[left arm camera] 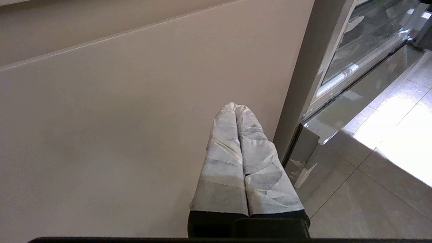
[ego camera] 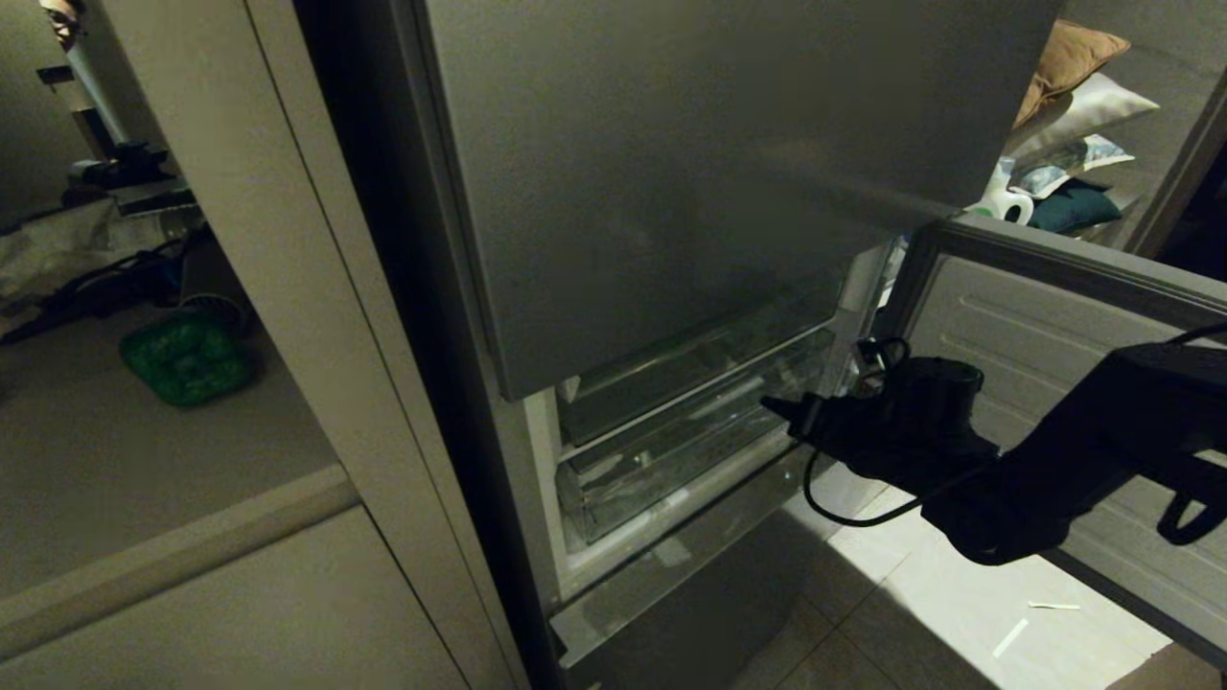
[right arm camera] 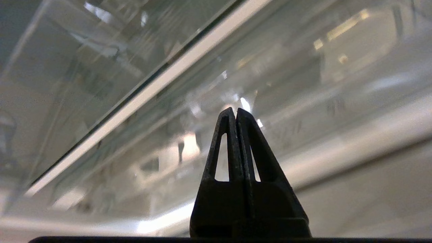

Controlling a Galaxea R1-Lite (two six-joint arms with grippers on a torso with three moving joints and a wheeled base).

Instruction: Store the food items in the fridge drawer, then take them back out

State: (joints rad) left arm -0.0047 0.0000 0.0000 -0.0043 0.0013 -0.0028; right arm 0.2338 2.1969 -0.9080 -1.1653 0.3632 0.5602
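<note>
Our right gripper (right arm camera: 235, 113) has its jaws pressed fully together with nothing between them. In the head view it reaches in from the right, its tip just in front of the open lower compartment of the fridge (ego camera: 690, 192). Our left gripper (left arm camera: 236, 108), its fingers wrapped in pale tape, is also closed and empty. It hangs parked low beside a beige cabinet panel (left arm camera: 118, 118), left of the fridge.

Beyond the right jaws lies the fridge drawer (ego camera: 671, 450), a clear plastic bin pushed into its slot beneath another clear shelf. The jaws point at its see-through front and sit near it; we cannot tell whether they touch it. The open fridge door (ego camera: 1054, 316) stands to the right, behind the arm. No food item is visible in any view, in the drawer or in either gripper.

We judge several risks from here. Closed jaws cannot hook the low front lip, so a pull may slip off. The clear plastic shows its edge poorly, so we could misjudge it and jab or scrape the front. The arm works in a narrow gap, so a wide swing could knock the door.
</note>
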